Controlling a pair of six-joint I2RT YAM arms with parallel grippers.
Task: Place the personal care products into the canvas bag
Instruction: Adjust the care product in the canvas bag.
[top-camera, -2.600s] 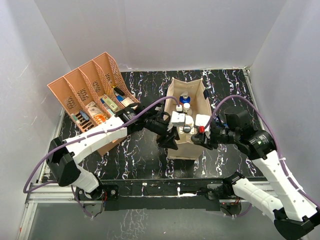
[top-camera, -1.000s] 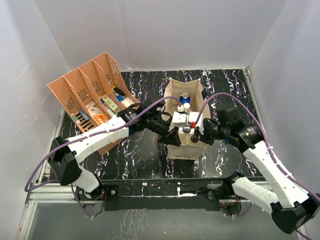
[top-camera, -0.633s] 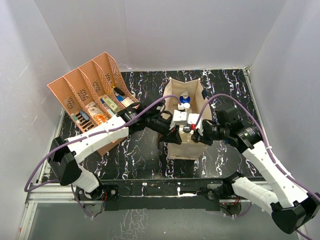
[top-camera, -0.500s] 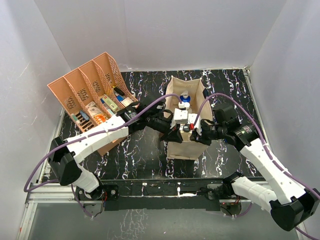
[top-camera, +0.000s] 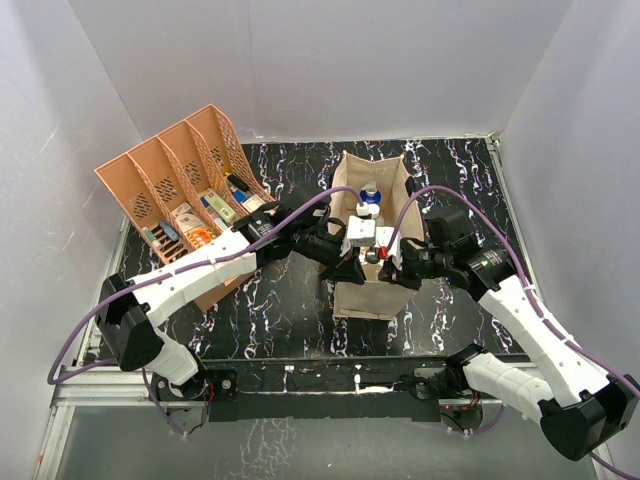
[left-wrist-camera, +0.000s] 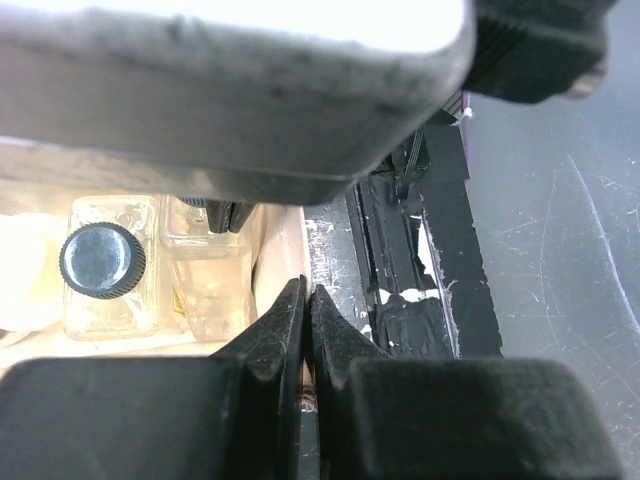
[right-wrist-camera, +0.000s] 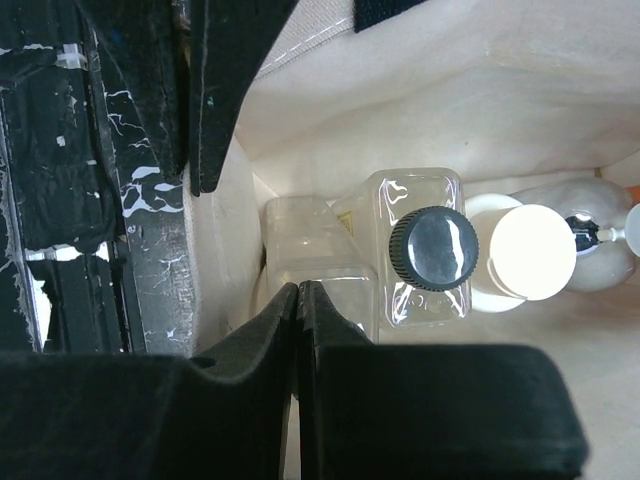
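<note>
The cream canvas bag (top-camera: 365, 295) stands upright mid-table. My left gripper (top-camera: 348, 270) is shut on the bag's near-left rim; in the left wrist view (left-wrist-camera: 308, 292) its jaws pinch the cream wall (left-wrist-camera: 282, 250). My right gripper (top-camera: 383, 262) is shut just inside the opening; in the right wrist view (right-wrist-camera: 300, 287) it hangs over a clear bottle (right-wrist-camera: 310, 250) and I see nothing between its jaws. Inside the bag stand a clear dark-capped bottle (right-wrist-camera: 433, 249), which also shows in the left wrist view (left-wrist-camera: 102, 262), a white-capped one (right-wrist-camera: 532, 252), and a blue-topped one (top-camera: 368, 193).
An orange perforated tray (top-camera: 175, 165) stands at the back left with colourful packets (top-camera: 205, 215) in its compartments. The black marbled table (top-camera: 460, 180) runs to white walls on three sides. A metal rail (top-camera: 330, 380) lies along the near edge.
My right gripper has moved down a little at the bag's opening. My left gripper has stayed on the rim and the bag top has shifted slightly.
</note>
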